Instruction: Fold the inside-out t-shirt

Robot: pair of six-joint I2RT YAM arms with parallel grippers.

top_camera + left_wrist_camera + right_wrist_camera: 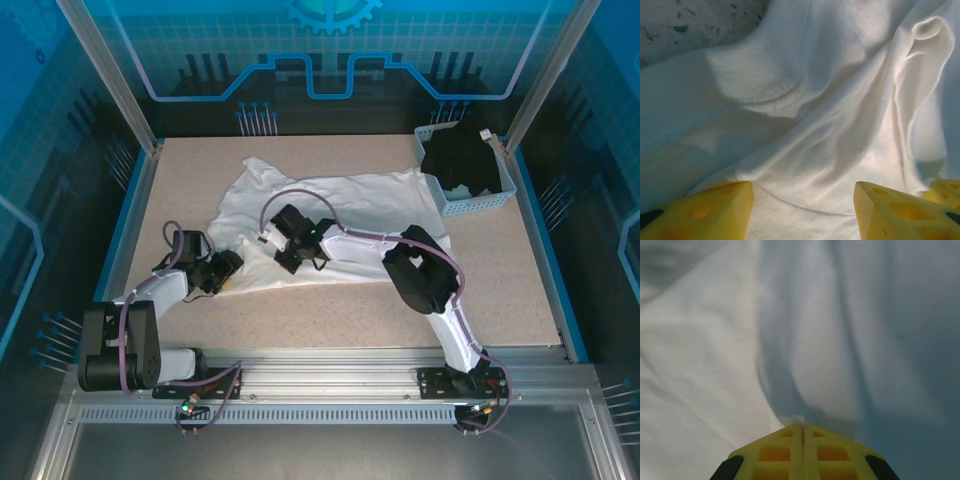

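The white inside-out t-shirt [350,205] lies spread and wrinkled across the middle of the table. My left gripper [234,266] sits at its near left edge. In the left wrist view it is open [803,210], its yellow fingers [715,210] wide apart over a hemmed fold of the t-shirt [830,125]. My right gripper [271,240] reaches over the shirt's left part. In the right wrist view it is shut [802,427], with a small pinch of the white t-shirt [795,420] caught at its tips.
A light blue basket [478,203] at the back right holds a black garment [462,160]. The speckled tabletop [330,310] shows bare in front of the shirt and at the left. Metal frame posts [110,75] stand at the back corners.
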